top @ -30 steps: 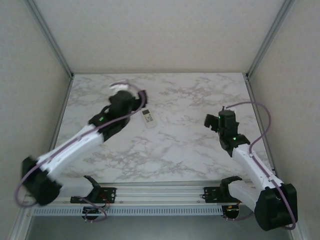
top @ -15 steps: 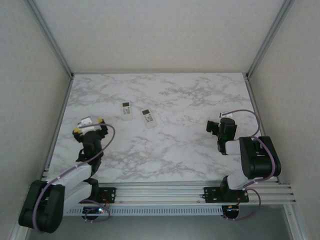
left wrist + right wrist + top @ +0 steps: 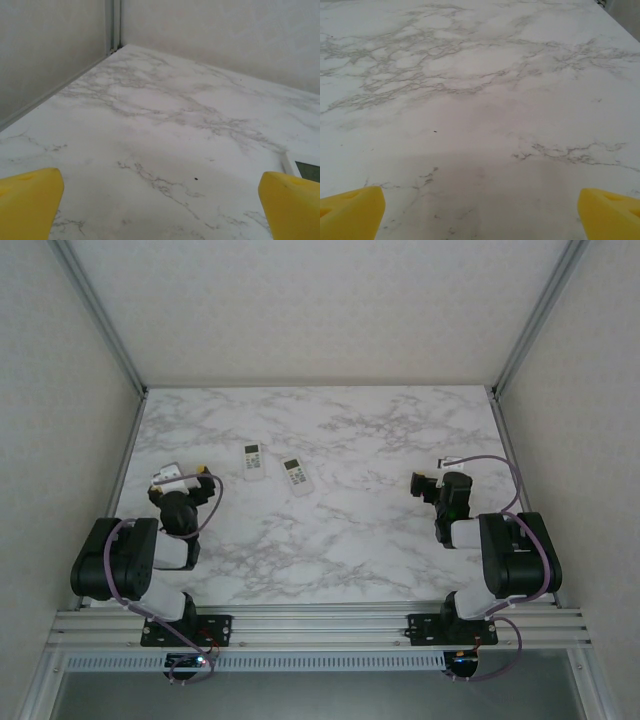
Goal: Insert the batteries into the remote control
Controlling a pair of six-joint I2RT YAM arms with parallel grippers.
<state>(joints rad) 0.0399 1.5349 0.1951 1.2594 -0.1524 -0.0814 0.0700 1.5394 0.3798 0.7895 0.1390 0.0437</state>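
The left gripper (image 3: 184,478) sits low over the marble table (image 3: 350,425) near its left edge. Its yellow fingertips (image 3: 30,200) are spread wide with nothing between them. To its right and a little farther back lie two white remotes, the left remote (image 3: 253,461) near the right remote (image 3: 297,476) but not touching it. Well to the right, the right gripper (image 3: 424,485) is likewise spread wide and empty above bare marble.

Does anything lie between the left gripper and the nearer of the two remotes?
Nothing visible does. Only bare table lies between the left gripper and the nearer remote; the open fingers are clear of it.
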